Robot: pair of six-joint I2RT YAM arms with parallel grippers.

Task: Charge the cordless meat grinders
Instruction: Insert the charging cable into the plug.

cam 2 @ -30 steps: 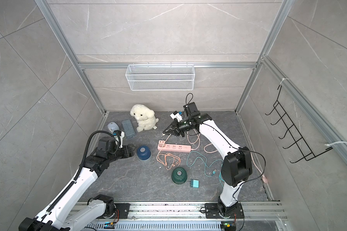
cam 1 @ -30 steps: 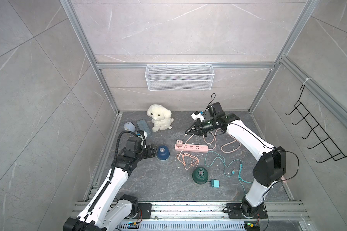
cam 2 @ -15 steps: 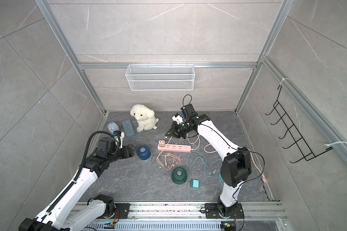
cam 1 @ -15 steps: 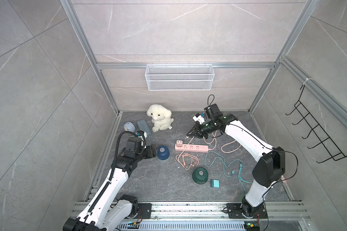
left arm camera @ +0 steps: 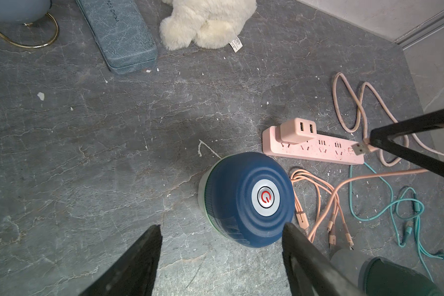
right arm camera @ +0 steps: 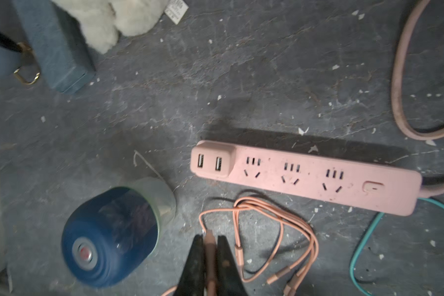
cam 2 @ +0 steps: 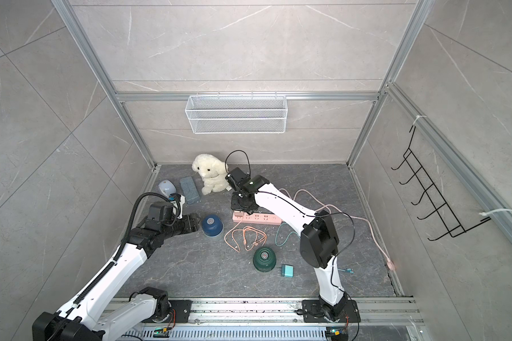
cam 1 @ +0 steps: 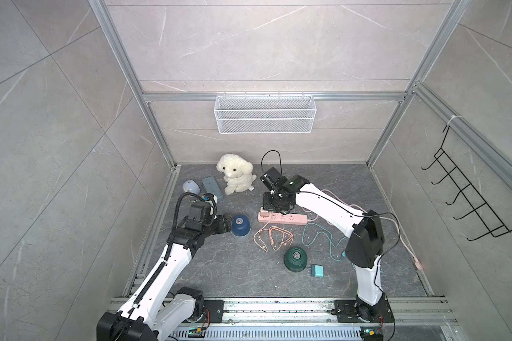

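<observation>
Lab cell: tiled walls (cam 1: 263,44), aluminium frame (cam 1: 272,96)

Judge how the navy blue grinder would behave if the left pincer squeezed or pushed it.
The navy blue grinder looks rigid, so it should hold shape when squeezed. Its smooth domed sides taper upward, so the left pincer might slip off. Squat on a wide base, it would probably slide rather than tip.

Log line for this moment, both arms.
left gripper: open at navy grinder | right gripper: shut on pink cable plug, near pink power strip
</observation>
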